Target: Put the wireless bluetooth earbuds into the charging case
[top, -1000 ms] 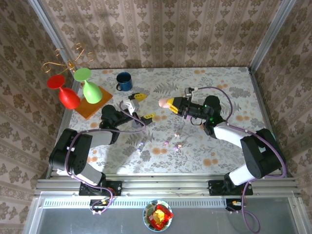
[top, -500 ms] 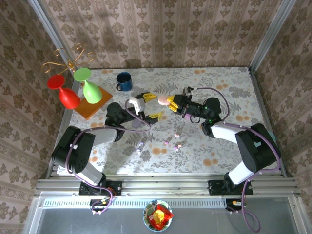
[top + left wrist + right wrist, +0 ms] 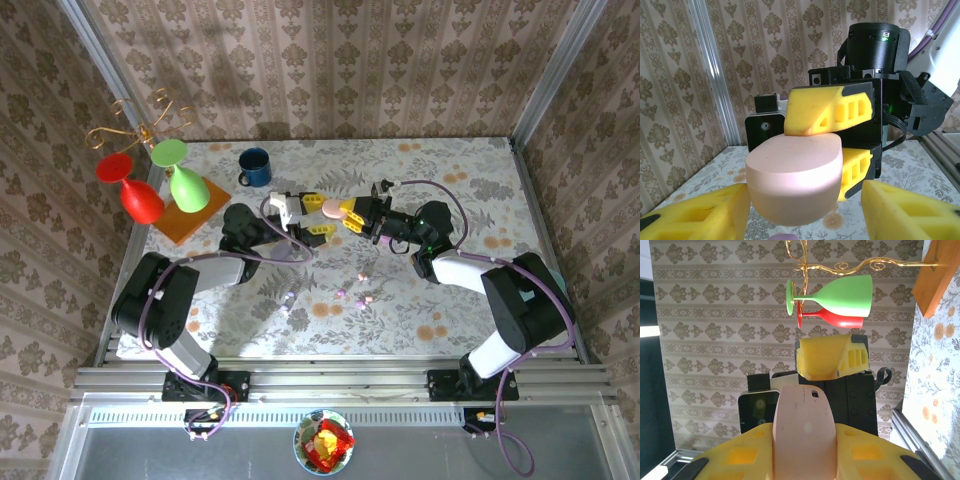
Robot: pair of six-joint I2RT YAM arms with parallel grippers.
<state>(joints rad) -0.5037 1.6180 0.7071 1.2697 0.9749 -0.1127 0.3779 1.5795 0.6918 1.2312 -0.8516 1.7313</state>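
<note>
1. Earbuds (image 3: pixel 365 298): several tiny pastel buds lie loose on the floral table (image 3: pixel 470 180), front-centre. All are well apart from both grippers.
2. Pink charging case (image 3: pixel 331 207): held off the table at mid-rear, between the 2 arms. A seam runs round it and it looks closed.
3. R gripper (image 3: pixel 345 212): clamped on the case. In the left wrist view, 1 yellow finger (image 3: pixel 830 107) presses on top and the other sits under it, both touching.
4. L gripper (image 3: pixel 316 215): fingers spread apart, 1 on each side of the case's free end. In the left wrist view its 2 yellow fingers sit at the bottom corners w/ the case between them. Whether they touch the case can't be told.
5. Right wrist view: the case stands between the R gripper's own 2 fingers. 1 L-gripper finger shows just behind and above it.
6. Surroundings, rear-left:
   - Blue mug (image 3: pixel 255 167) stands on the table, near the L arm.
   - Green wine glass (image 3: pixel 185 182) and red wine glass (image 3: pixel 130 192) are at a gold wire rack (image 3: pixel 140 125).
   - Wooden board (image 3: pixel 188 218) lies just beside the glasses.
</note>
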